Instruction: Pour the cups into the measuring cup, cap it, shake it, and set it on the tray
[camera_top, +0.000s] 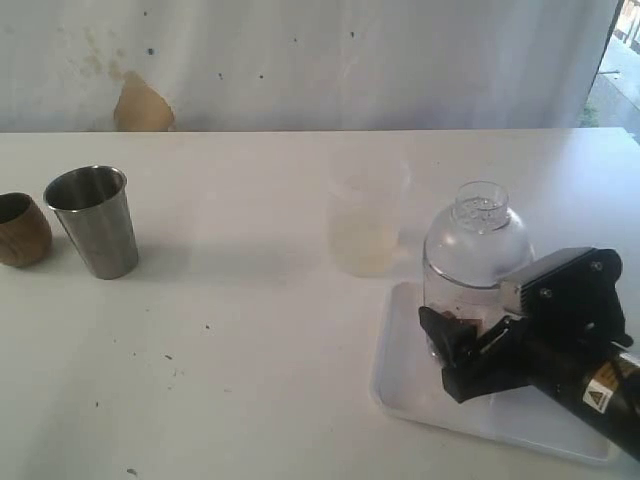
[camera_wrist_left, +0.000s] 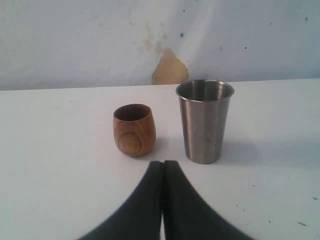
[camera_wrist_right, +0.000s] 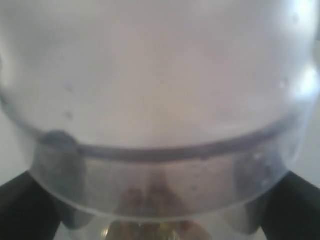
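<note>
The measuring cup, clear and capped with a clear dome lid, stands upright on the white tray at the right. My right gripper is shut on its lower part, one black finger on each side. In the right wrist view the measuring cup fills the frame, with brown bits showing at its bottom. The frosted cup stands just behind the tray. The steel tumbler and the wooden cup stand at the far left. In its wrist view my left gripper is shut and empty, short of the wooden cup and steel tumbler.
A whitish wall with a tan patch runs along the back edge of the white table. The table carries small dark specks near its front. The left arm does not show in the exterior view.
</note>
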